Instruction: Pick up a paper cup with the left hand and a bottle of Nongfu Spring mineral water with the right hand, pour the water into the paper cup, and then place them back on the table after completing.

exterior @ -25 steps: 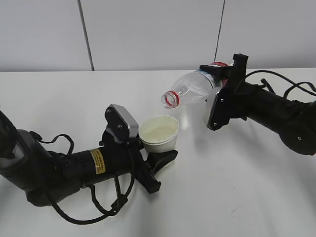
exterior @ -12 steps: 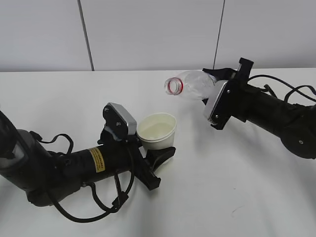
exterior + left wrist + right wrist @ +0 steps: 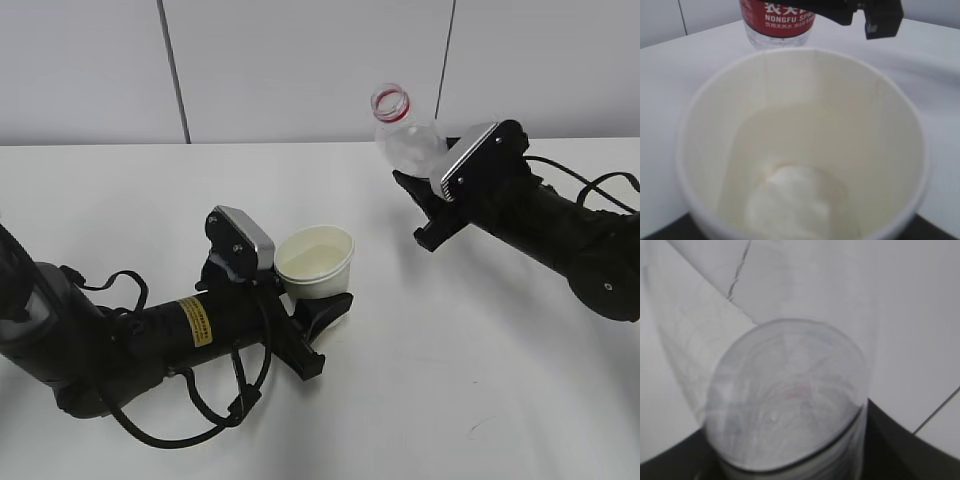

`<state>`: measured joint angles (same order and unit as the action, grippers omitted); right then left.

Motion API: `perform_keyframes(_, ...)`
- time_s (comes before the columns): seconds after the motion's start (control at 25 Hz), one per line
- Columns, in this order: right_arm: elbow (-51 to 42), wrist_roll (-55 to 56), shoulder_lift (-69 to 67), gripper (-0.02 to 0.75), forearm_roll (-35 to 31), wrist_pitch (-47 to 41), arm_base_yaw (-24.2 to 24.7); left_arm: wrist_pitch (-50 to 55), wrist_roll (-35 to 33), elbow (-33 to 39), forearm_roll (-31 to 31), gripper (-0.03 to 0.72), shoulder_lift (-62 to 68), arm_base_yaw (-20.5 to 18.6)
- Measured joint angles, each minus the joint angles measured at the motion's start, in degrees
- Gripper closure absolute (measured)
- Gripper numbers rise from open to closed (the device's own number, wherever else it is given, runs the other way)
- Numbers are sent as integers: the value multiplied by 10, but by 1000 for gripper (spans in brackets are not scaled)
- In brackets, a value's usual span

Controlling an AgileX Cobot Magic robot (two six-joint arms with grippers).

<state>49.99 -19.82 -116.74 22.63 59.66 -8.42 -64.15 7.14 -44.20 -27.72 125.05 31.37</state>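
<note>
The table (image 3: 500,400) is lying wide and white under both arms. On the right side the right hand (image 3: 437,205) is pinching the bottle (image 3: 408,140) around its lower body, jaws pressed against the clear plastic; the right wrist view is showing the bottle filling the space between them. The bottle is still clearly tilted, its long axis leaning to the left, the red-ringed open mouth pointing up and toward the cup's side. It is hanging above the table, well apart from the cup and up to the right of it.

On the left side the left hand (image 3: 315,315) is gripping the paper cup (image 3: 314,262), jaws closed around its lower wall, holding it close over the table with its mouth leaning slightly to the left. In the left wrist view the water (image 3: 800,200) is filling a good part of the cup.

Judging from this, the pour looks finished, and the step in hand is the setting down. That move turns on each thing's axis coming vertical over bare table straight below it, the bottle having farther to descend than the cup.
</note>
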Motion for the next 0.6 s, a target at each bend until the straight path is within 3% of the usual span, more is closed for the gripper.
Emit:
perform_keyframes(0.16, -7, 101, 0, 325, -3, 0, 0, 0, 0, 0, 5, 316, 0, 0)
perform_keyframes(0.6, -10, 231, 0, 325, -20, 0, 0, 10, 0, 0, 39, 316, 0, -22)
